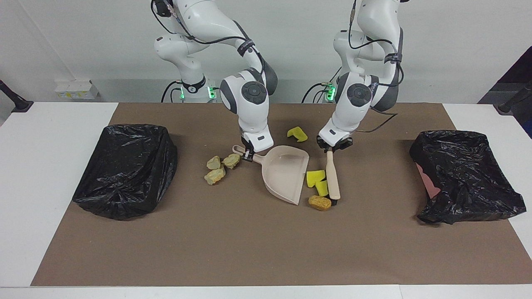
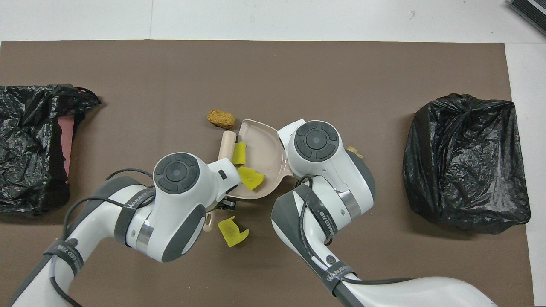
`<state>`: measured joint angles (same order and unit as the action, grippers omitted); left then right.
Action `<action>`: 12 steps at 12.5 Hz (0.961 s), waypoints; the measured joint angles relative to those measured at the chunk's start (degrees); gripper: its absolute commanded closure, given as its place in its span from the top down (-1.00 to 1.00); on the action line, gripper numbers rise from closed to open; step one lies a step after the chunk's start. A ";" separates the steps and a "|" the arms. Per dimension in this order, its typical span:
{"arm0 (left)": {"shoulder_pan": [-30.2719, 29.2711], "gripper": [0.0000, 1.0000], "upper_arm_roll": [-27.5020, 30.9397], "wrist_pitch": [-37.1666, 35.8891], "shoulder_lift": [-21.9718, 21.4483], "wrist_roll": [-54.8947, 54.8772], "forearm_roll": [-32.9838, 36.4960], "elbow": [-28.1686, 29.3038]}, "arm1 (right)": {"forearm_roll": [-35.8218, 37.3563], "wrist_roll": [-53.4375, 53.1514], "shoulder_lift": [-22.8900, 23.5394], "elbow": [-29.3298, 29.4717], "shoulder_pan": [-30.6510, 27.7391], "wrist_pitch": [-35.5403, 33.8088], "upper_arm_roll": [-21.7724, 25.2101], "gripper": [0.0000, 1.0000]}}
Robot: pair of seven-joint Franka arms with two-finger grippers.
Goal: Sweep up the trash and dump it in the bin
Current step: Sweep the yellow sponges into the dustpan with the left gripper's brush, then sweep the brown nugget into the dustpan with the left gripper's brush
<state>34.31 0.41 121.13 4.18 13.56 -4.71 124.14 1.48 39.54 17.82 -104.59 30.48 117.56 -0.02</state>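
The right gripper (image 1: pixel 248 155) is clamped on the dustpan (image 1: pixel 284 173) handle, with the three pale lumps (image 1: pixel 220 167) on the mat just beside it, toward the right arm's end and outside the pan. The pan's open lip should sit flat on the mat and stay put while the brush works. Next along, two yellow sponge chunks (image 1: pixel 317 181) lie in the pan, and the orange-brown lump (image 1: pixel 319 202) lies outside it by the brush's far end. The left gripper (image 1: pixel 332 147) is closed on the brush handle's end. A short, low stroke toward the pan would probably push the lump in; too fast and it may skip past. A third yellow chunk (image 1: pixel 297 134) lies nearer the robots, between the grippers.
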 measured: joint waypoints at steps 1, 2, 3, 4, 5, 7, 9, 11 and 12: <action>1.34 -1.00 -0.03 -0.85 -0.32 0.14 -0.06 -0.14 | 0.00 0.00 0.00 0.00 0.00 0.00 0.00 -1.00; 1.81 -1.00 -0.08 -2.33 -0.64 0.16 -0.11 -0.55 | 0.00 0.00 0.00 0.00 0.00 0.00 0.00 -1.00; 1.83 -1.00 0.08 -4.52 -0.95 0.08 -0.12 -1.55 | 0.00 0.00 0.00 0.00 0.00 0.00 0.00 -1.00; 1.81 -1.00 0.50 -7.43 -1.32 -0.05 -0.15 -3.39 | 0.00 0.00 0.00 0.00 0.00 0.00 0.00 -1.00; 1.69 -1.00 0.91 -9.88 -1.62 -0.13 -0.15 -5.79 | 0.00 0.00 0.00 0.00 0.00 0.00 0.00 -1.00; 0.50 -1.00 1.37 -12.12 -1.63 -1.24 -0.14 -10.18 | 0.00 0.00 0.00 0.00 0.00 0.00 0.00 -1.00; -3.50 -1.00 1.74 -12.09 -0.27 -8.29 -0.06 -12.45 | 0.00 -0.08 0.00 0.00 0.00 0.00 0.00 -1.00; -8.51 -1.00 2.12 -12.06 2.82 -15.68 0.06 -16.26 | 0.00 -1.35 0.00 0.00 0.07 -0.04 -0.03 -1.00; -10.72 -1.00 2.21 -12.05 4.66 -18.95 0.97 -18.48 | 0.00 -2.37 -0.02 0.00 0.17 -0.05 -0.06 -1.00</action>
<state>23.59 2.62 109.08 8.84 -5.39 -3.74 105.66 1.48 37.17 17.80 -104.59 30.64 117.51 -0.08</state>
